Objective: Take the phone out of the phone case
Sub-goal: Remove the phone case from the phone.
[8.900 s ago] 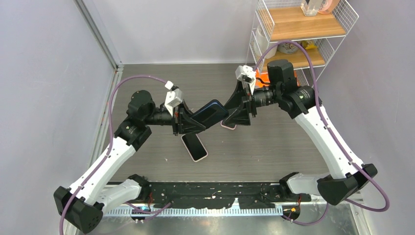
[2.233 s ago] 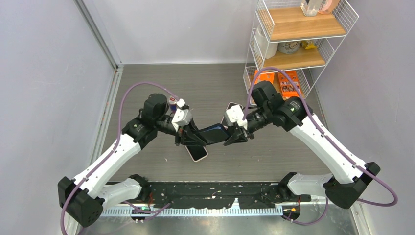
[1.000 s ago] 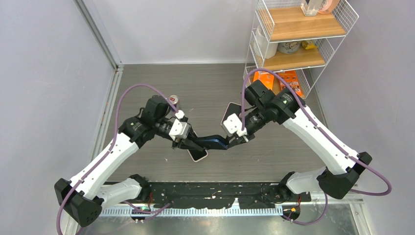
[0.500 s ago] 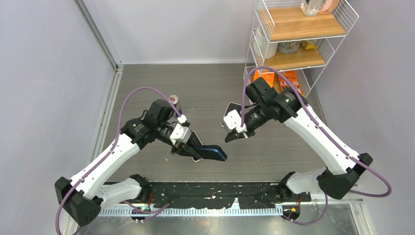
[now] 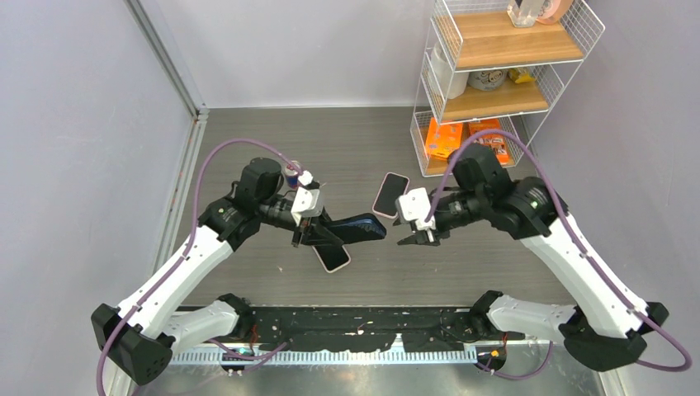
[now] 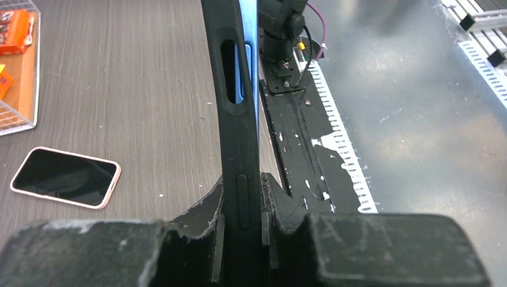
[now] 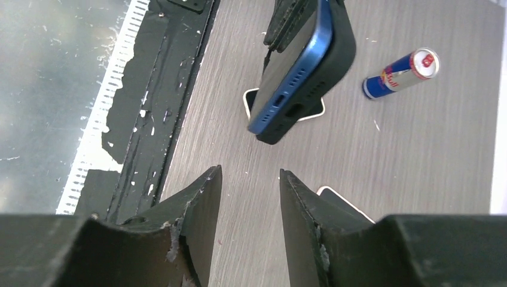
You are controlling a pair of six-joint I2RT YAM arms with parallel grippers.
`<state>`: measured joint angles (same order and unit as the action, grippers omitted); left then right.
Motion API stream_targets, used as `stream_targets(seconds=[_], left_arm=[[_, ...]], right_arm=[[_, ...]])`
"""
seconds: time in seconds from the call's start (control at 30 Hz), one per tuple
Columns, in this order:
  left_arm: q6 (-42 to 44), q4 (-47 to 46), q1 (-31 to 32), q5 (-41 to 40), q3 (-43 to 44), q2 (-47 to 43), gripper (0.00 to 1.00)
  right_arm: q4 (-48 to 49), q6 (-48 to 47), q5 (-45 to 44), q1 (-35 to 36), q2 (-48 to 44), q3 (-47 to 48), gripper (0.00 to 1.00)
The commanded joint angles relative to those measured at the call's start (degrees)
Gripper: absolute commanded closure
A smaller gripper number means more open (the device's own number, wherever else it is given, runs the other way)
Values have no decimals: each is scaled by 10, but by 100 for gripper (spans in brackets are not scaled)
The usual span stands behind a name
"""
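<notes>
Two arms stand bolted at the near edge of the table [image 5: 347, 140]. The left gripper [image 5: 317, 233] has its jaws closed on the front and back faces of the black phone case [image 7: 332, 58]. It grips the case at one end and holds it clear of the tabletop. The blue phone [image 7: 298, 72] is seated in the case, with its port end pointing toward the right arm. The right gripper [image 5: 410, 238] has its jaws parted with nothing between them, and it faces that free end from just beside it, not touching.

On the table, the near spare phone [image 5: 334, 257] lies flat under the left gripper. The far spare phone [image 5: 390, 194] lies flat beyond the right gripper. A drink can [image 7: 399, 73] stands upright farther back, beside the left arm. A wire shelf [image 5: 495, 74] stands at the far right corner, with orange packets [image 5: 446, 136] on its lowest tier.
</notes>
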<state>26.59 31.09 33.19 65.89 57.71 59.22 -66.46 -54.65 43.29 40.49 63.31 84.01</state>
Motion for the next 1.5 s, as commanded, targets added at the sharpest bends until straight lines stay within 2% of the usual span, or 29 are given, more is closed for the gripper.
stream_targets(seconds=[0.0, 0.3, 0.53, 1.03, 1.47], left_arm=[[-81, -85, -3, -18, 25, -13, 100], [-91, -97, -3, -30, 11, -15, 100], [-95, -110, -2, -35, 8, -14, 100], [-99, -119, -2, -58, 5, -17, 100], [-100, -122, -3, -50, -1, -18, 100]], right_arm=[[46, 56, -14, -5, -35, -7, 53], [88, 130, 94, -35, -19, 8, 55], [123, 169, 141, -50, 1, -4, 56], [135, 185, 179, -67, -3, -22, 61], [146, 188, 168, -75, -7, -24, 62]])
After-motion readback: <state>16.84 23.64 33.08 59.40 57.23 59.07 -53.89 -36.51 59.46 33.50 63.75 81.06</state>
